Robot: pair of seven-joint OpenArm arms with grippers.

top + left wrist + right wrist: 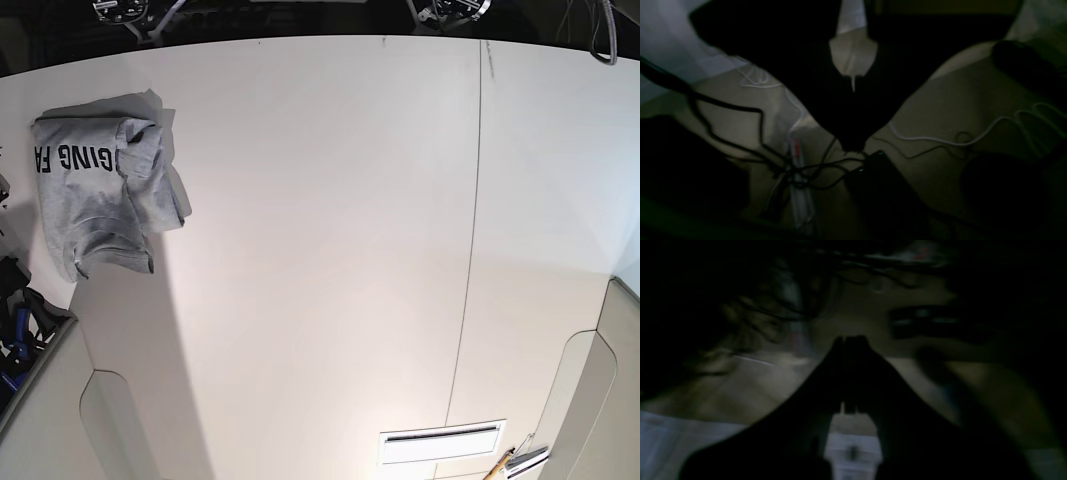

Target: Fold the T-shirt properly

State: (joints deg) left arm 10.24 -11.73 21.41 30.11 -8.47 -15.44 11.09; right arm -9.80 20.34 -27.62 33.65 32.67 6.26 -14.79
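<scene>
A wide white table [330,250] is filling the base view, with a thin dark seam [470,250] running down its right part. A white slotted plate [441,441] is lying near the bottom edge. In the dim left wrist view, black cables [740,133] and a white cable [973,136] are trailing across a pale floor [957,100].

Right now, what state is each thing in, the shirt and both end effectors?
T-shirt: folded into a small, slightly untidy bundle at the table's far-left edge in the base view, black lettering partly showing, not held.
Left end effector: shut, empty, off the table.
Right end effector: shut, empty, off the table.
</scene>
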